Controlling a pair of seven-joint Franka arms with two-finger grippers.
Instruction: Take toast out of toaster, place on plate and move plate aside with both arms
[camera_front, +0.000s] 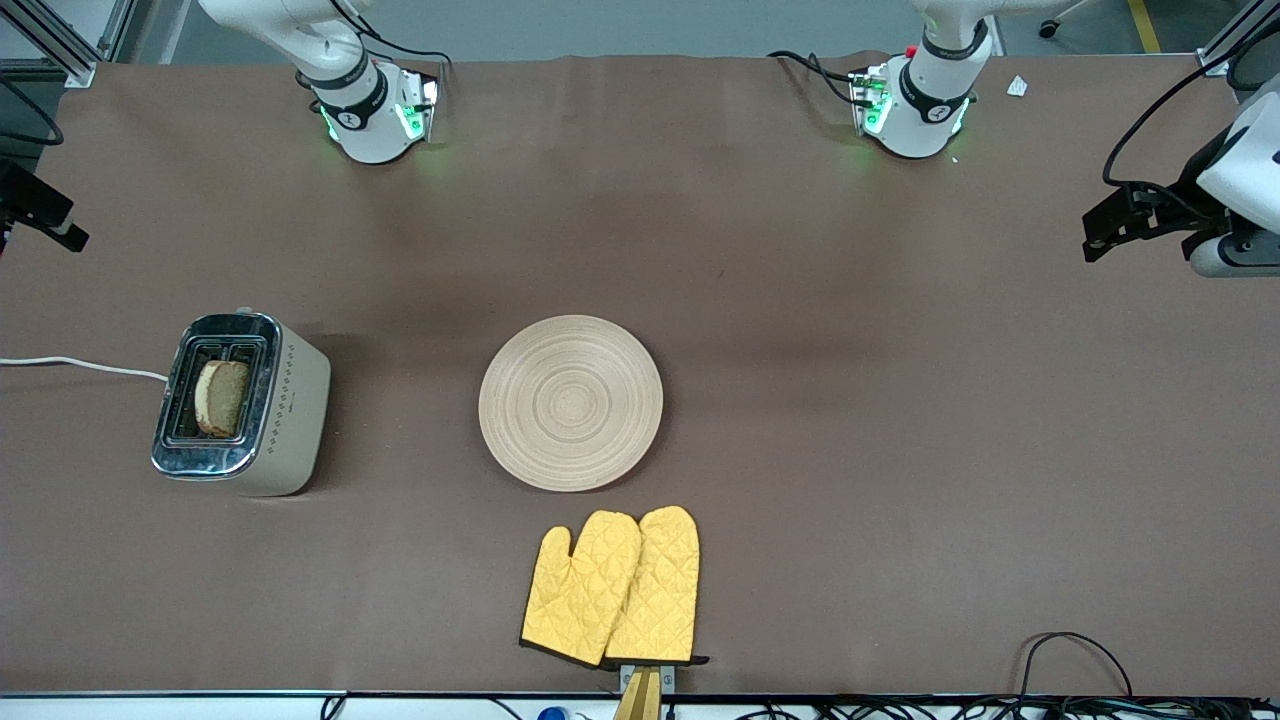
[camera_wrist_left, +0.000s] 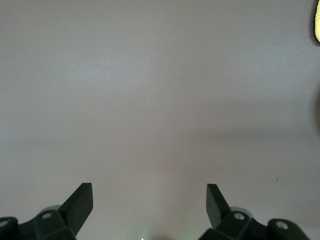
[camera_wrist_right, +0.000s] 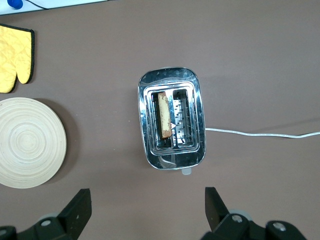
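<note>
We start with nothing yet done: the toast (camera_front: 222, 397) stands upright in one slot of the toaster (camera_front: 243, 404), at the middle left of the front frame, toward the right arm's end of the tabletop (camera_front: 900, 420). The plate (camera_front: 571, 402) lies bare at the centre, well apart from the toaster, with the yellow oven mitts (camera_front: 612, 587) just below it in the frame. Our right pincer (camera_wrist_right: 147, 205) hangs above the toaster with its fingers spread and empty, the slots showing at the middle of the right wrist frame. Our left pincer (camera_wrist_left: 149, 202) is also spread and empty over bare tabletop, waiting. For the step in hand, we judge that the right pincer should line its fingers across the thin faces of the slice, come straight down over the occupied slot, and pinch only the upper crust. We should keep clear of the chrome rim and lift vertically, lest the slice jam or crumble.
</note>
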